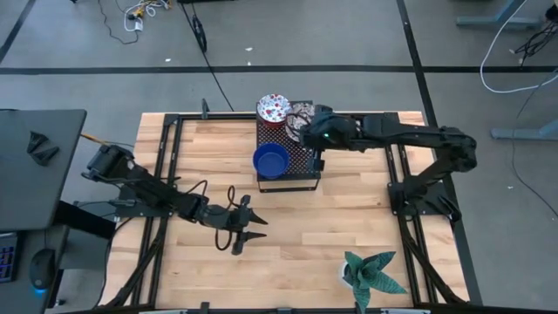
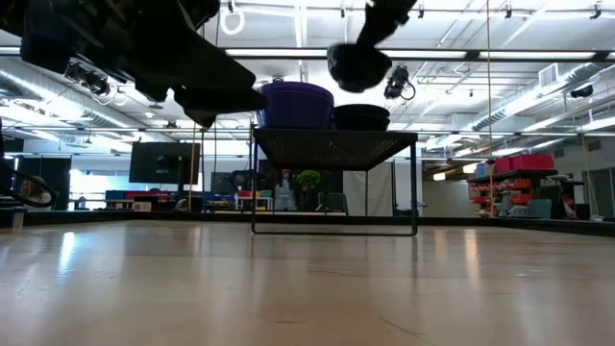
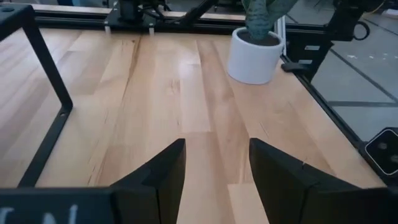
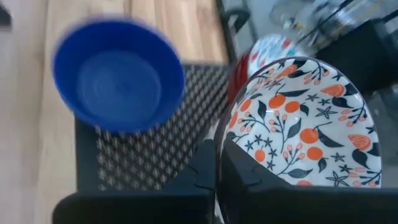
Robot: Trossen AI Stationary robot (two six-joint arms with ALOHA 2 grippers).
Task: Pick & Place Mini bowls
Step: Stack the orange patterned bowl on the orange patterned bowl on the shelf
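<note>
Potted plant (image 1: 373, 272), black mesh stand (image 1: 301, 170)

No legible text, brand, number or sign anywhere. Only a fragment of pale lettering, cut off by the picture edge and resembling "N", on the dark body of the left arm's two-finger gripper (image 3: 214, 180) in the left wrist view. Distant red shelving (image 2: 524, 183) in the room too small to read.

grey floor (image 1: 349, 39) with taped lines, bright ceiling strip lights (image 2: 538, 53)
</note>
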